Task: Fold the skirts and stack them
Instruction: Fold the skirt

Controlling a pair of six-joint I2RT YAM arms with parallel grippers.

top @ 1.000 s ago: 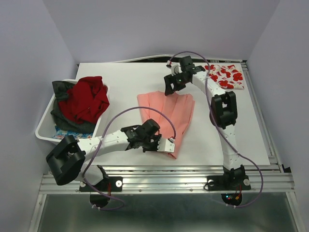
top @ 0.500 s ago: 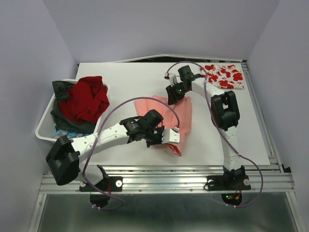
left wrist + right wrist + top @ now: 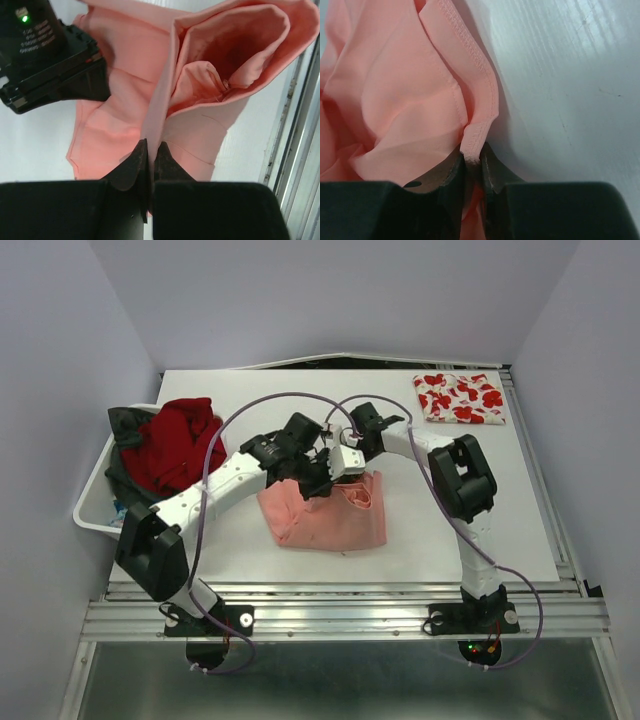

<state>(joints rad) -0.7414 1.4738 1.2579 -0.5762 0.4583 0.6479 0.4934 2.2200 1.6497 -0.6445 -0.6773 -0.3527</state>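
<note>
The salmon-pink pleated skirt (image 3: pixel 332 518) lies bunched at the table's middle, with part of it lifted and doubled over itself. My left gripper (image 3: pixel 335 478) is over its far edge, shut on a raised fold of the pink cloth (image 3: pixel 150 145). My right gripper (image 3: pixel 352 443) is right beside it, shut on the stitched hem of the same skirt (image 3: pixel 475 156). The two grippers almost touch. In the left wrist view the right gripper's black body (image 3: pixel 50 60) sits over the cloth. The white skirt with red flowers (image 3: pixel 460 398) lies folded flat at the far right corner.
A white bin (image 3: pixel 95 510) at the left edge holds a red garment (image 3: pixel 180 445) on top of dark grey clothes. The metal frame rail (image 3: pixel 340 615) runs along the table's near edge. Purple cables loop above both arms.
My left gripper has carried the skirt's near edge away from the rail and over toward the far side, doubling the cloth. My right gripper has come in to meet it and closed on the hem.
</note>
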